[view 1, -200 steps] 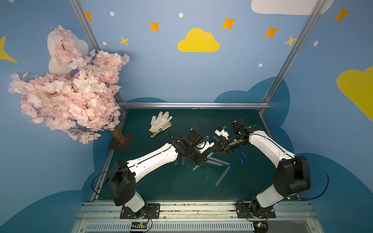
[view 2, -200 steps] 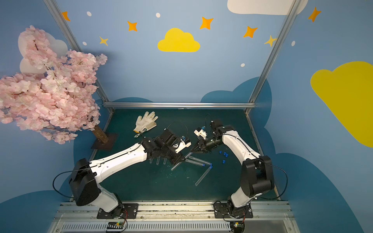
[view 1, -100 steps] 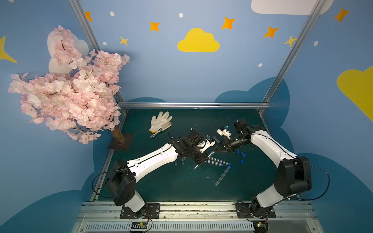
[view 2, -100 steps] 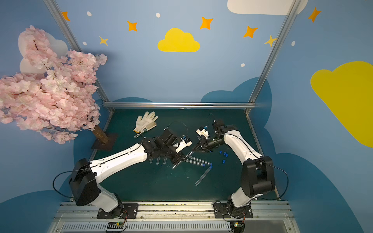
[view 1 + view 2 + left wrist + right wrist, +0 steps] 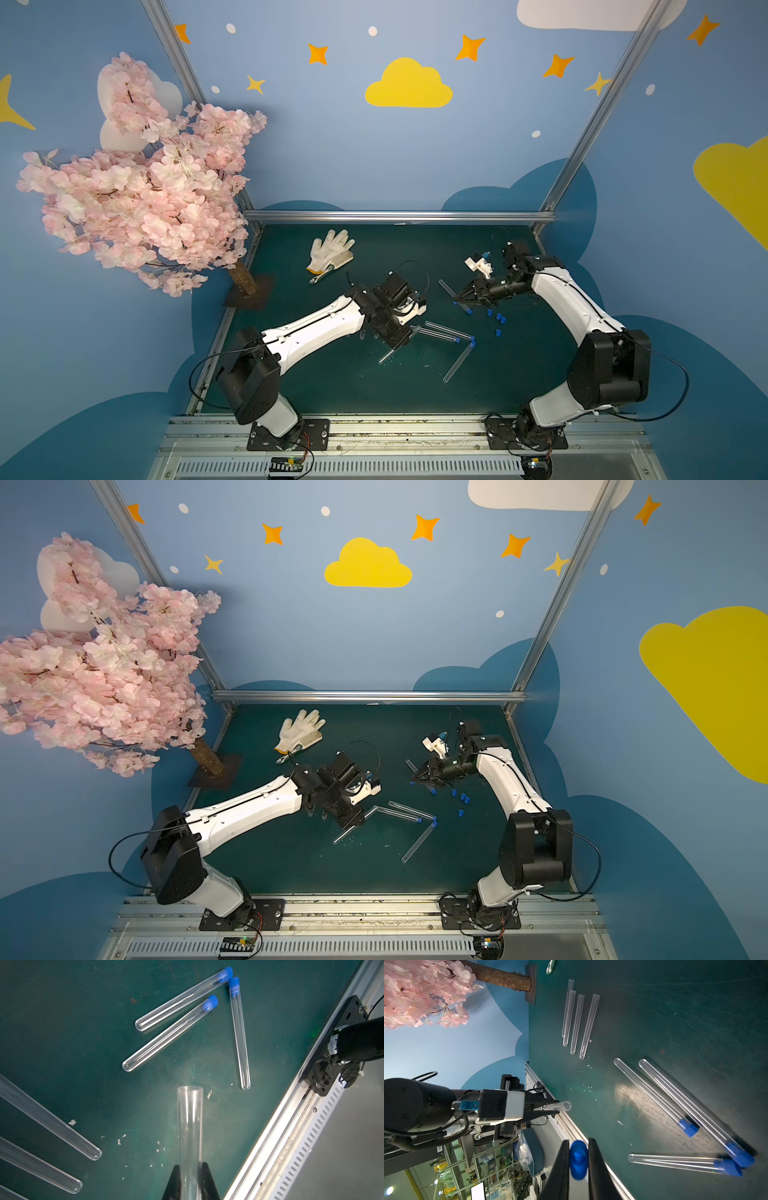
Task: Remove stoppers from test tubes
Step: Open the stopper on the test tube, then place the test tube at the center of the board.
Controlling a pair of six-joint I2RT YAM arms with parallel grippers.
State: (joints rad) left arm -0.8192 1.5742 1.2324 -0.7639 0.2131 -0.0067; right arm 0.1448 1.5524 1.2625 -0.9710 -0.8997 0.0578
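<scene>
My left gripper (image 5: 190, 1164) is shut on a clear test tube (image 5: 190, 1126) whose open mouth has no stopper; in a top view it hovers low over the mat (image 5: 401, 341). My right gripper (image 5: 578, 1140) is shut on one blue stopper (image 5: 578, 1159), to the right of the left gripper and apart from it (image 5: 457, 298). Three stoppered test tubes (image 5: 182, 999) (image 5: 169, 1032) (image 5: 239, 1032) lie on the green mat between the arms. Another stoppered tube (image 5: 451, 291) lies under the right gripper. Several open tubes (image 5: 588, 1026) lie side by side below the left arm.
Loose blue stoppers (image 5: 498, 319) are scattered on the mat near the right arm. A white glove (image 5: 330, 253) lies at the back left, and a pink blossom tree (image 5: 137, 187) stands on its base at the left edge. A metal rail (image 5: 280, 1136) borders the mat's front.
The right gripper has drawn back to the right with the stopper, widening the gap to the left gripper's tube. The left gripper has shifted slightly down toward the mat.
</scene>
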